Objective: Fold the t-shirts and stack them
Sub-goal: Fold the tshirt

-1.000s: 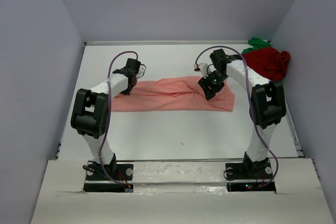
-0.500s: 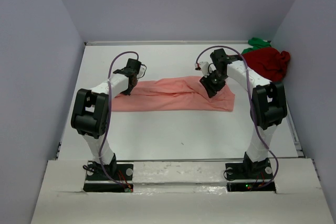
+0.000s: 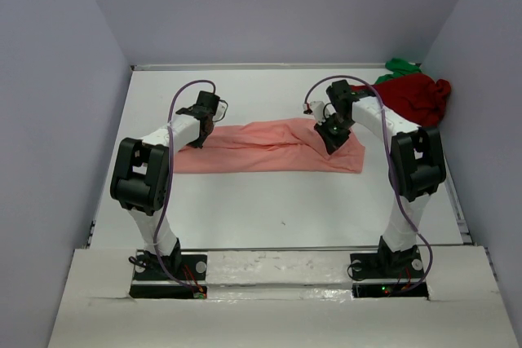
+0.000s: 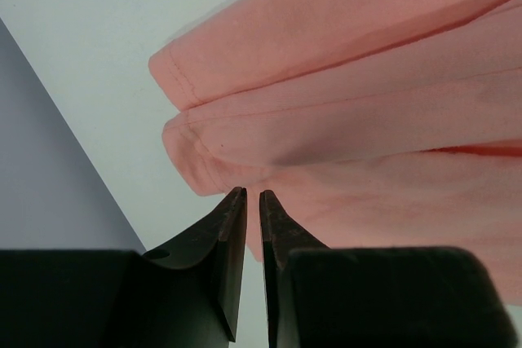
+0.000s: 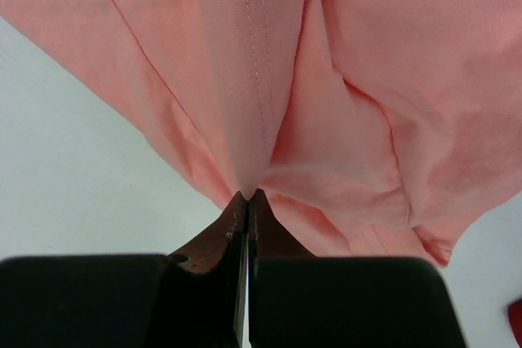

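The salmon-pink t-shirt (image 3: 261,151) lies as a long band across the middle of the table. My right gripper (image 3: 333,134) is shut on a fold of its right part; in the right wrist view the cloth (image 5: 367,79) bunches into the closed tips (image 5: 247,195). My left gripper (image 3: 199,136) is at the shirt's left end. Its jaws (image 4: 251,193) stand a narrow gap apart over the hemmed edge (image 4: 367,103), with nothing visibly pinched. The dark red t-shirt (image 3: 416,95) is heaped at the back right, a bright green crumple (image 3: 400,65) behind it.
Grey walls close in the white table (image 3: 269,201) on the left, back and right. The red heap lies against the right wall, just beyond my right arm. A raised white ledge (image 3: 277,266) runs along the near edge at the arm bases.
My right gripper has shut on the pink cloth and shifted slightly toward the front. The left arm and the shirts have stayed put.
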Available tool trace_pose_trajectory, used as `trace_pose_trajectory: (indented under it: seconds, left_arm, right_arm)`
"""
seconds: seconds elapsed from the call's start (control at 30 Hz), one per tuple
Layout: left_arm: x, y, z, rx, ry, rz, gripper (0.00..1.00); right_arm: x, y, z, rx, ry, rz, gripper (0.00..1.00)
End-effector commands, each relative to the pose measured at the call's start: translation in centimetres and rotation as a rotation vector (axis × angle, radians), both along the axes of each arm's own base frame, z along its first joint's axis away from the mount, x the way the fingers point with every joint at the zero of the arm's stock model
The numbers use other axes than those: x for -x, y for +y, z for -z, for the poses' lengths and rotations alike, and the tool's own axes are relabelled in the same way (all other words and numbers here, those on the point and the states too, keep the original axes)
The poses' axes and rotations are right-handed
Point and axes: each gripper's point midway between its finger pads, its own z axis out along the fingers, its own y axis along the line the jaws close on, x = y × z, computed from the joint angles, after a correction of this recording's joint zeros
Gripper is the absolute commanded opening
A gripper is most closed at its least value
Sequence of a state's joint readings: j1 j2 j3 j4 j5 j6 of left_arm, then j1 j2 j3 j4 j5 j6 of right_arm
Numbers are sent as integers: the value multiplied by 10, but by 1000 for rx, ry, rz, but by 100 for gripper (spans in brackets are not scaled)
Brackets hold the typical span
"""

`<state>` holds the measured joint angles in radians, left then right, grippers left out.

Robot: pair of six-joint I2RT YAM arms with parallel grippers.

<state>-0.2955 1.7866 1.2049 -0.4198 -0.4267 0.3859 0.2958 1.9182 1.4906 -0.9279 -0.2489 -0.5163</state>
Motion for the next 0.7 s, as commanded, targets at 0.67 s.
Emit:
trace_pose_trajectory:
  seconds: [0.67]
  left_arm:
    - [-1,-1,-8,-11,-3,13,25]
  right_arm:
    - [-66,-14,-59,122,-236,43,0]
